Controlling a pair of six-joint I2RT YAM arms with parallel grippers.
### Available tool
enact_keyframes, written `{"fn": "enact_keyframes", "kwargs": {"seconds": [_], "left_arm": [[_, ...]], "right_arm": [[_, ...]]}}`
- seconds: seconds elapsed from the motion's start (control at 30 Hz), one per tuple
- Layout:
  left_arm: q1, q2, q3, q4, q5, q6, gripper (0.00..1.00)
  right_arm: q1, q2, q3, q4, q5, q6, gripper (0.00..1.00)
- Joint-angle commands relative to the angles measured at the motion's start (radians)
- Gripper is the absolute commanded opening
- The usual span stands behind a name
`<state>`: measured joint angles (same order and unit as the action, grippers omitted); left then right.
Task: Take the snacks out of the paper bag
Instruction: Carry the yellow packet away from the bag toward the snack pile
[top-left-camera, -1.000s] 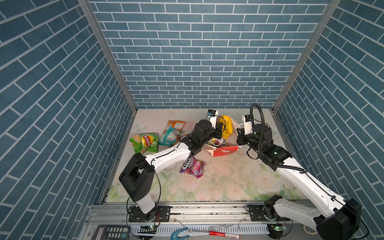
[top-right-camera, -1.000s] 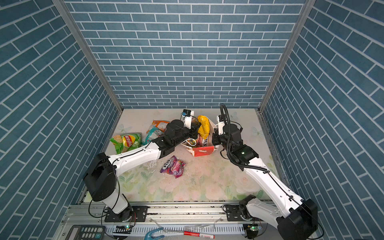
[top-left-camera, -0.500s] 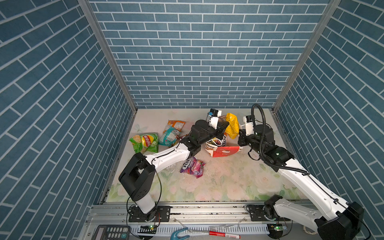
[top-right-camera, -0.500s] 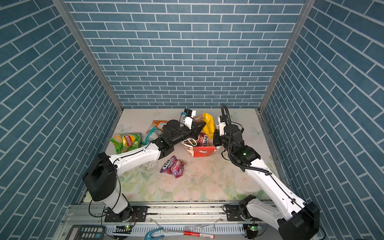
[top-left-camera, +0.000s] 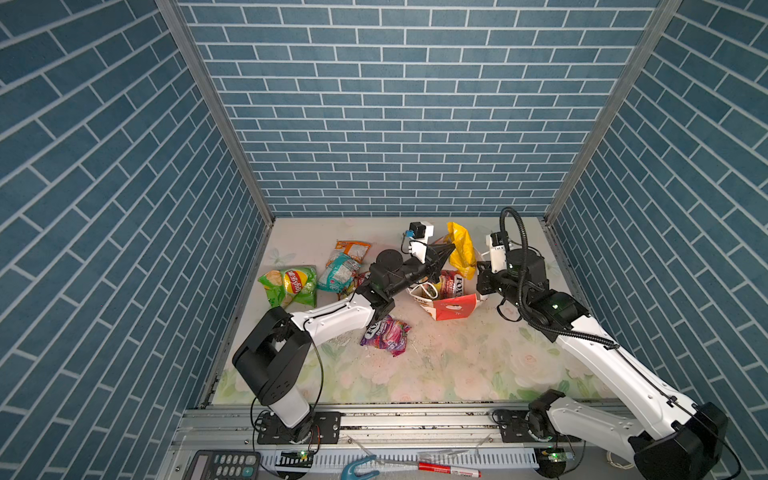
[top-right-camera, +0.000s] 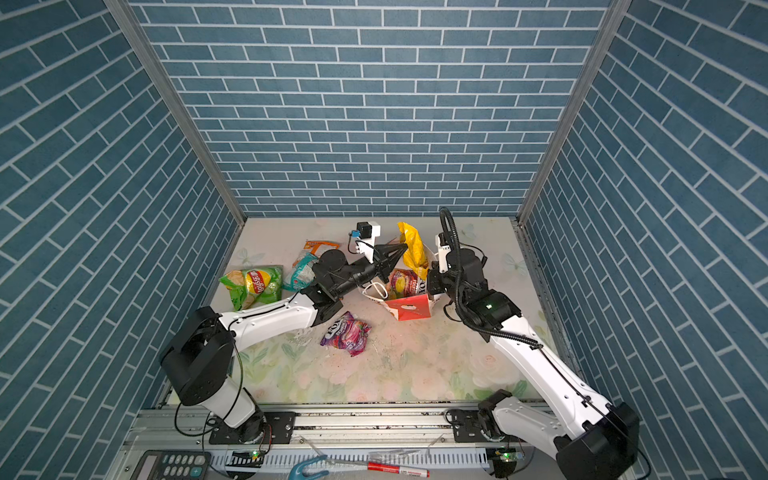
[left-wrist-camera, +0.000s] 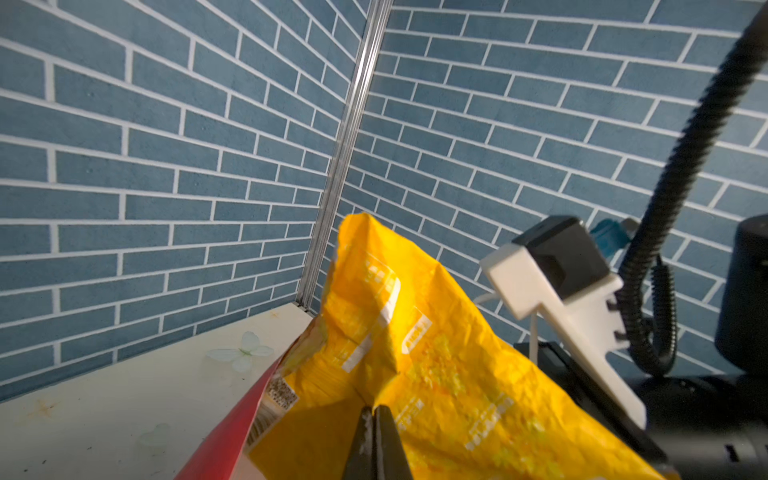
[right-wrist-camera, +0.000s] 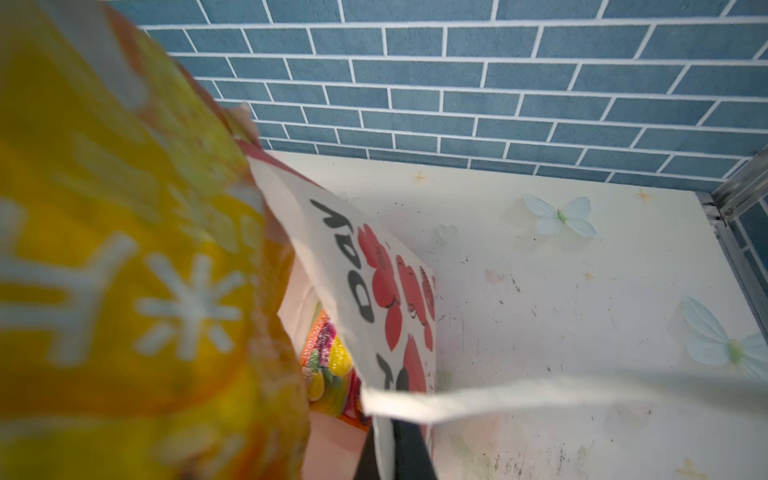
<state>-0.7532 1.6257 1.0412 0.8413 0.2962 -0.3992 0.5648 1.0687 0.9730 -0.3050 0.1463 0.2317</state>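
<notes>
My left gripper is shut on a yellow packet and holds it upright above the paper bag's mouth. The bag leans on the table. My right gripper is shut on its white rim. An orange FOX'S packet lies inside the bag. On the table lie a green Lay's bag, a teal-white packet, an orange-white packet and a purple FOX'S packet.
Blue brick walls close in the table on three sides. The right arm's black cable hose arches over its own wrist, to the right of the bag. A calculator, a blue hook and a red marker lie on the front rail.
My left arm has drawn back slightly to the left, and the yellow packet in its grip stands a little higher above the bag. The right gripper has kept its hold on the bag.
</notes>
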Motion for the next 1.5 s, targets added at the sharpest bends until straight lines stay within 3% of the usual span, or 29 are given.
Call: {"fn": "enact_keyframes", "kwargs": {"seconds": [0.0,0.43,1.47], "left_arm": [[0.038,-0.044,0.061,-0.042,-0.044,-0.053,0.0],[0.093,-0.075,0.09,-0.129,0.044,-0.123,0.0],[0.169,-0.34,0.151,-0.737,-0.182,-0.021,0.0]], "right_arm": [[-0.002,-0.001,0.029,-0.026,0.031,0.017,0.0],[-0.001,-0.007,0.017,-0.009,0.029,0.023,0.0],[-0.003,-0.028,0.036,-0.033,0.02,0.061,0.0]]}}
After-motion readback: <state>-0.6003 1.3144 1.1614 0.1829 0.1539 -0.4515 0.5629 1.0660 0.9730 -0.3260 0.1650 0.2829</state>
